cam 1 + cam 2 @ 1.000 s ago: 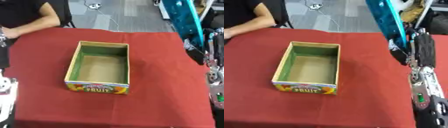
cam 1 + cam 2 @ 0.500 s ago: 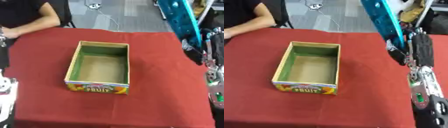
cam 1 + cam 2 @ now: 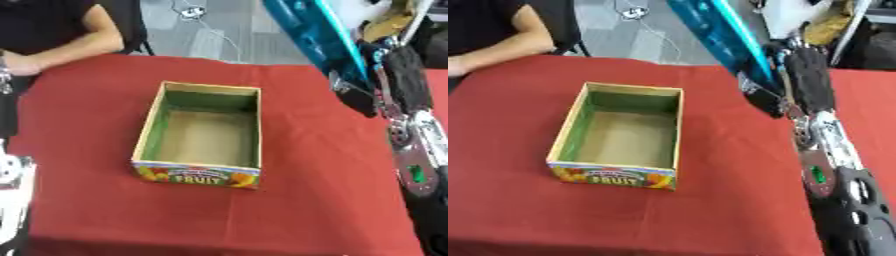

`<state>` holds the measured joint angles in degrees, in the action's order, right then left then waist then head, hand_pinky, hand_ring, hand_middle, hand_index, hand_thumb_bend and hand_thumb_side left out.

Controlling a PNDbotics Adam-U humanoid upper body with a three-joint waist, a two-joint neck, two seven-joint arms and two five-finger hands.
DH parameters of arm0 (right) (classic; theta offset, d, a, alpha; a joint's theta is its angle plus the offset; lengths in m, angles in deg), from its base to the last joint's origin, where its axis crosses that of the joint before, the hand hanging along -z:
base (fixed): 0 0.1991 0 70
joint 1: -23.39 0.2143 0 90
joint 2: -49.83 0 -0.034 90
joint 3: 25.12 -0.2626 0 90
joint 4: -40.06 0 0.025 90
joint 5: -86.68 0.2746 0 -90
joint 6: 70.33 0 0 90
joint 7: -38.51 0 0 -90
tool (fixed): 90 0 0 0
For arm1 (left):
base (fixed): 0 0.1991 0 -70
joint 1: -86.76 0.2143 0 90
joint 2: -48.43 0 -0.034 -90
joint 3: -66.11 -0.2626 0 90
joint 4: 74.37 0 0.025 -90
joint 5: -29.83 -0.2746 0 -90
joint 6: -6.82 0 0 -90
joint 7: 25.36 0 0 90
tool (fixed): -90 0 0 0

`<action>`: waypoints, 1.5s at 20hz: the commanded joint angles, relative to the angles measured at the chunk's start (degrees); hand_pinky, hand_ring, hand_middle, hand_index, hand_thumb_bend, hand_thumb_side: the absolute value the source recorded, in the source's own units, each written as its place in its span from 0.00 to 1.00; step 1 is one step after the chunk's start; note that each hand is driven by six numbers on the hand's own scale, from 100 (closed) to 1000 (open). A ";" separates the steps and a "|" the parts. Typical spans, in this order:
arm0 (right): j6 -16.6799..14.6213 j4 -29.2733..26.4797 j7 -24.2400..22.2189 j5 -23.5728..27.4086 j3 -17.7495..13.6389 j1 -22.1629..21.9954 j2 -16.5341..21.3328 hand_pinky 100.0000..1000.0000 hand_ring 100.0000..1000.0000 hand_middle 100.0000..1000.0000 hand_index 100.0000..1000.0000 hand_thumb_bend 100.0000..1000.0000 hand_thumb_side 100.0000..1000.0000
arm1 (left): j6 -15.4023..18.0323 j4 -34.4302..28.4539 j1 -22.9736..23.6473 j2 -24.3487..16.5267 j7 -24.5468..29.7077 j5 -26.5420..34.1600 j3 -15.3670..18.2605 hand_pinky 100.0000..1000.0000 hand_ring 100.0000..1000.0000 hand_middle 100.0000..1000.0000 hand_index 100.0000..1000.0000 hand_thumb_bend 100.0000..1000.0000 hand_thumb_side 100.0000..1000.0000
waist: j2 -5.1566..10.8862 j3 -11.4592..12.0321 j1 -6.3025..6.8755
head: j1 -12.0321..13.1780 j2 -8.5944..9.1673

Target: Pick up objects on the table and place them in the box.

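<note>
**A:** What are you working with right now?

**B:** My right arm reaches away from me along the right side of the red table (image 3: 710,200), up toward a long teal object (image 3: 719,37) at the table's far right edge. The right hand (image 3: 765,102) sits against the lower end of that object, its fingers wrapped round it.

**A:** And the box?

**B:** The box (image 3: 203,135) lies to the left of that hand and nearer to me, open side up, with nothing showing inside it.

**A:** How would you do this step well?

**B:** I judge the teal object far longer than the box, so I want the hold kept firm. Then I'd bring it left and toward me and tip it down, so one end goes in first and it doesn't catch the rim.

**A:** The other hand?

**B:** The left hand shows only in part at the left edge, above a white part of the left arm at the lower left corner.

**A:** Counts?

**B:** One box, one teal object, two hands in view, the left only in part. I see no other loose objects on the cloth.
</note>
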<state>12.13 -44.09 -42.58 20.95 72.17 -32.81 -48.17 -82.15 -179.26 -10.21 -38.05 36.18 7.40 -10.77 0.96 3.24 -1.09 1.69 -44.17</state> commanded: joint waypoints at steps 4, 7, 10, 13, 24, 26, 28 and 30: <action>-4.89 7.73 -0.77 -3.49 3.23 6.12 -1.70 0.00 0.00 0.02 0.11 0.00 0.42 | 0.30 -0.62 -1.19 -0.63 0.43 0.40 -0.31 0.45 0.64 0.75 0.74 0.00 0.95 | 0.15 0.69 0.08 | -1.34 0.05; -5.85 11.21 -0.36 -5.55 3.52 7.70 -2.84 0.00 0.00 0.02 0.11 0.00 0.43 | 0.46 -0.67 -1.44 -0.47 0.47 0.46 -0.41 0.45 0.64 0.75 0.74 0.00 0.95 | -0.05 1.06 0.01 | -1.52 0.05; -6.56 14.01 -0.01 -6.84 3.48 8.44 -3.94 0.00 0.00 0.02 0.12 0.00 0.43 | 0.56 -0.70 -1.55 -0.35 0.47 0.52 -0.45 0.45 0.64 0.75 0.74 0.00 0.95 | -0.17 1.25 -0.01 | -1.69 0.05; -7.31 16.17 0.12 -7.40 3.48 8.68 -4.78 0.00 0.00 0.03 0.12 0.00 0.44 | 0.60 -0.69 -1.60 -0.30 0.48 0.55 -0.48 0.45 0.64 0.75 0.74 0.00 0.95 | -0.21 1.29 0.01 | -1.88 0.05; -11.14 22.88 -0.91 -8.11 4.84 9.47 -7.15 0.00 0.00 0.04 0.13 0.00 0.45 | 0.60 -0.51 -1.47 -0.24 0.61 0.73 -0.63 0.44 0.64 0.75 0.74 0.00 0.95 | -0.23 1.03 0.21 | -4.40 0.05; -11.53 23.64 -0.98 -8.74 4.99 9.76 -7.69 0.00 0.00 0.04 0.14 0.00 0.46 | 0.62 -0.49 -1.45 -0.23 0.67 0.78 -0.68 0.44 0.64 0.75 0.74 0.00 0.95 | -0.25 0.96 0.23 | -4.68 0.05; -11.92 24.23 -1.02 -9.32 5.15 10.12 -8.23 0.00 0.00 0.04 0.14 0.00 0.46 | 0.64 -0.48 -1.44 -0.22 0.69 0.81 -0.71 0.44 0.64 0.75 0.74 0.00 0.95 | -0.24 0.91 0.24 | -4.84 0.05; -12.36 24.54 -1.01 -9.68 5.39 10.58 -8.84 0.00 0.00 0.05 0.14 0.00 0.46 | 0.66 -0.46 -1.44 -0.21 0.73 0.84 -0.75 0.44 0.64 0.75 0.74 0.00 0.95 | -0.23 0.90 0.23 | -4.95 0.05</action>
<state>0.16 -19.11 -43.68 11.61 77.48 -23.70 -56.73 -81.61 -178.96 -11.14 -37.53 36.68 7.95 -11.46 0.30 4.21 -1.17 -2.36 -44.17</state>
